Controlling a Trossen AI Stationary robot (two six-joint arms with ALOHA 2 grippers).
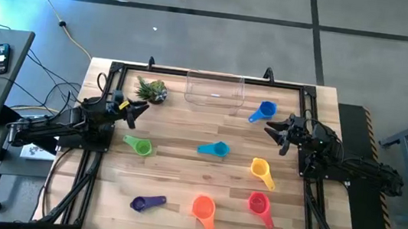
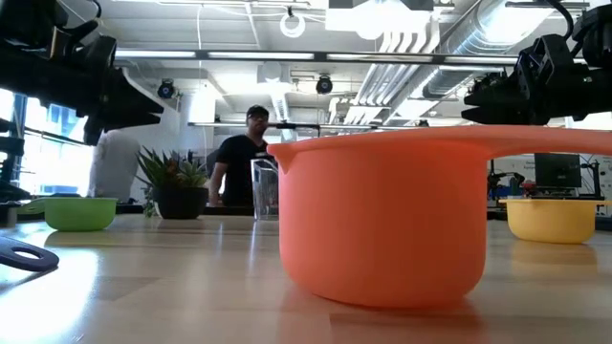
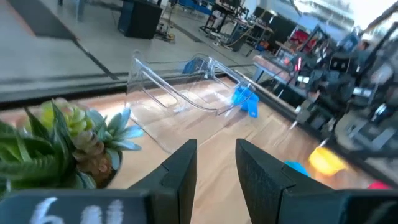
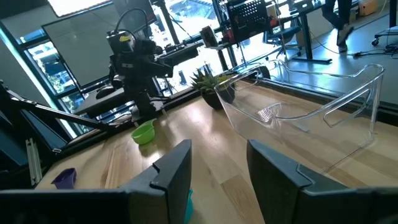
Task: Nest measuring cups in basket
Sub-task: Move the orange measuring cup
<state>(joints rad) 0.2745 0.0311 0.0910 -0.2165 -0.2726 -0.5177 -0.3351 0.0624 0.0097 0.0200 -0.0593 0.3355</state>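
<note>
Nothing nested yet; basket (image 1: 214,89) empty. My left gripper (image 1: 143,107) and right gripper (image 1: 270,130) spread (holding nothing). Next: reach blue cup (image 1: 264,111).

Both dark arms reached in over the surface from opposite side edges, each stretched out low and roughly level. The left tool (image 1: 142,107) hung over the left part of the surface, its two fingers (image 3: 180,168) parted with a clear gap and nothing between them. The right tool (image 1: 271,130) faced it from the right side, fingers (image 4: 174,168) likewise spread and empty.
</note>
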